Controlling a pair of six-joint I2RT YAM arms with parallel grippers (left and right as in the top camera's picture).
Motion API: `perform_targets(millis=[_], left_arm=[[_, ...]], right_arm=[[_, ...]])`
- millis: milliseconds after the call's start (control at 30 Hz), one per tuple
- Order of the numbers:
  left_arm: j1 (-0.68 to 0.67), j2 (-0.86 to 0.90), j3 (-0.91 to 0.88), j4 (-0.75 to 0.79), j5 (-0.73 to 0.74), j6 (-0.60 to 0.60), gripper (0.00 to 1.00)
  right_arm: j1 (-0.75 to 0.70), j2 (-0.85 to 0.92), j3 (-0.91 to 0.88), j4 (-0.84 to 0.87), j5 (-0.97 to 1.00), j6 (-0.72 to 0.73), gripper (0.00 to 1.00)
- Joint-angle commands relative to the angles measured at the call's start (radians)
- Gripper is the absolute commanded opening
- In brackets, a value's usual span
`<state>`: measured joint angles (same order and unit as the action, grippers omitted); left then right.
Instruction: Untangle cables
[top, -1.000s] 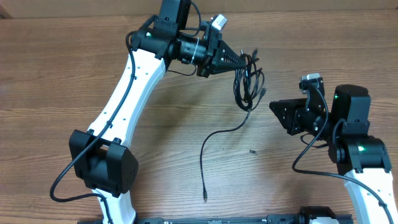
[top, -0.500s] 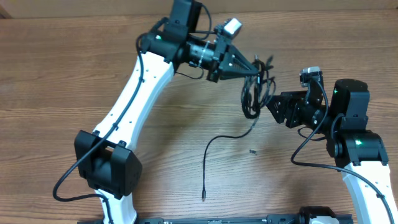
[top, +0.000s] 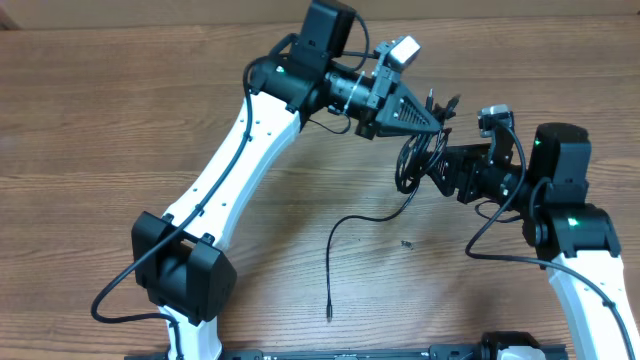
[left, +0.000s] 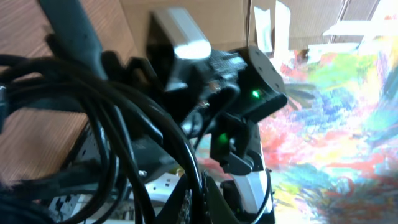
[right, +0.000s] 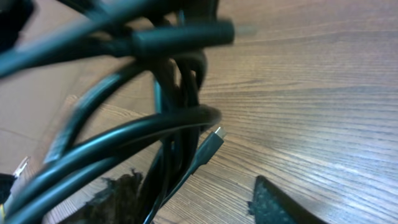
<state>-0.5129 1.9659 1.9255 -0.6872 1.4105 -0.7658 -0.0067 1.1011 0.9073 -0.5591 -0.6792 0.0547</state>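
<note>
Cables (top: 408, 168) between left end effector (top: 442, 124), right end effector (top: 440, 170), trailing onto table (top: 100, 150).

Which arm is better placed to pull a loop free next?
Right, likely. The left gripper is shut on the cables, holding them; the right gripper is open, with loops between its jaws.

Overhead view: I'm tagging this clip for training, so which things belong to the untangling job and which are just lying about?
Part of the job:
cables, bunched at the hands
loose tail, trailing on the table
left hand, gripping the cables
right hand, open at the bunch

Just lying about:
small dark speck on the table
</note>
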Motion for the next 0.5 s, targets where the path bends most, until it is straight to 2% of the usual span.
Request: perform_targets(millis=[0, 367, 467], left_arm=[[-0.035, -0.005, 0.030, 0.035, 0.023, -0.044, 0.04], [-0.045, -0.005, 0.030, 0.042, 0.018, -0.054, 0.04], [-0.045, -0.005, 0.030, 0.042, 0.015, -0.054, 0.04]], right_arm=[[0.000, 0.043, 0.015, 0.011, -0.024, 0.002, 0.54], [0.000, 0.052, 0.015, 0.076, -0.101, 0.002, 0.54], [0.000, 0.052, 0.015, 0.077, -0.101, 0.002, 0.33]])
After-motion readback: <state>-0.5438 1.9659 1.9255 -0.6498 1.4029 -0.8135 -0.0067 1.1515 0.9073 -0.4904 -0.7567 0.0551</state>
